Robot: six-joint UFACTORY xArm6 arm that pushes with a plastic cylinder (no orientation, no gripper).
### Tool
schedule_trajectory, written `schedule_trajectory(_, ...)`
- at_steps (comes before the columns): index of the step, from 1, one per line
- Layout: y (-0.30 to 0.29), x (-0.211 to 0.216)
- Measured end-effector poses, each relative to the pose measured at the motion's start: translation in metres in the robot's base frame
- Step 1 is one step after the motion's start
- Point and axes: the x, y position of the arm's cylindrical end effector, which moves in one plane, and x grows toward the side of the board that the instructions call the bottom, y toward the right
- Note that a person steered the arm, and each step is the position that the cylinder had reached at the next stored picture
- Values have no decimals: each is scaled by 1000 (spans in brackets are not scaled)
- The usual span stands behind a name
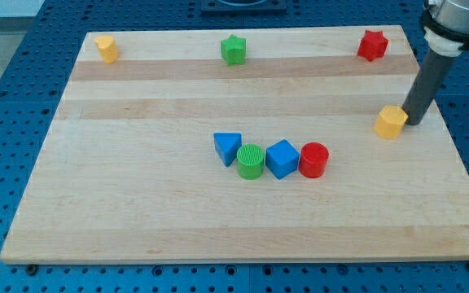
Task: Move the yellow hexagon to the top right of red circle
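Touching the yellow hexagon (391, 121) on its right side stood my tip (414, 122), a bare rod with no claw to open or close. That hexagon lay up and right of the red circle (313, 159), well apart. Left of the circle ran a touching row: blue cube (282, 159), green cylinder (251, 161), blue triangle (227, 147). Far above sat a red star (372, 45).

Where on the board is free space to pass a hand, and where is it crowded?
Free: the wide strip below the row of blue triangle, green cylinder, blue cube and red circle; also the left side under the yellow block. Crowded: that touching row, and my tip beside the yellow hexagon.
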Motion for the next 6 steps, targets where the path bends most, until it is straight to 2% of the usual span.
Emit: schedule_trajectory(6, -62, 36)
